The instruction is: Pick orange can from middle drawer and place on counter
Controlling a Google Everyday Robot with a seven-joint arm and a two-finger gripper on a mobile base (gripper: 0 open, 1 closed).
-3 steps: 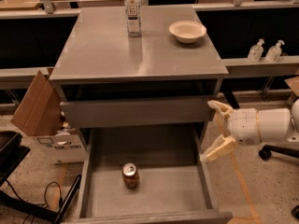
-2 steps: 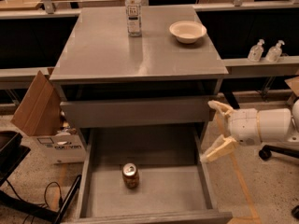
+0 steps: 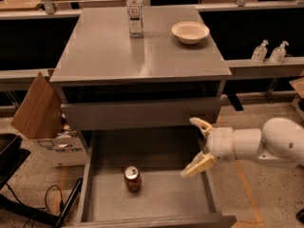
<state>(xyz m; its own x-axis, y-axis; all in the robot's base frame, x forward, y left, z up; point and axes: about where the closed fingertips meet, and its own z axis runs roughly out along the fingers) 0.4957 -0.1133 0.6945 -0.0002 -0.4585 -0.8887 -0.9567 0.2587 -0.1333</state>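
Note:
The orange can (image 3: 132, 178) stands upright on the floor of the open middle drawer (image 3: 156, 198), left of its middle. The glossy grey counter (image 3: 137, 51) is above it. My gripper (image 3: 192, 146) reaches in from the right on a white arm. It hangs over the drawer's right side, to the right of the can and apart from it. Its two pale fingers (image 3: 199, 164) are spread wide with nothing between them.
A clear plastic bottle (image 3: 135, 11) and a white bowl (image 3: 190, 32) stand at the back of the counter. The shallower top drawer (image 3: 140, 113) is slightly out above the middle drawer. A cardboard box (image 3: 40, 110) sits to the left. Two pump bottles (image 3: 270, 51) stand on a shelf at right.
My gripper has moved left, from beside the drawer's right wall to over the drawer's right side. The can has not moved.

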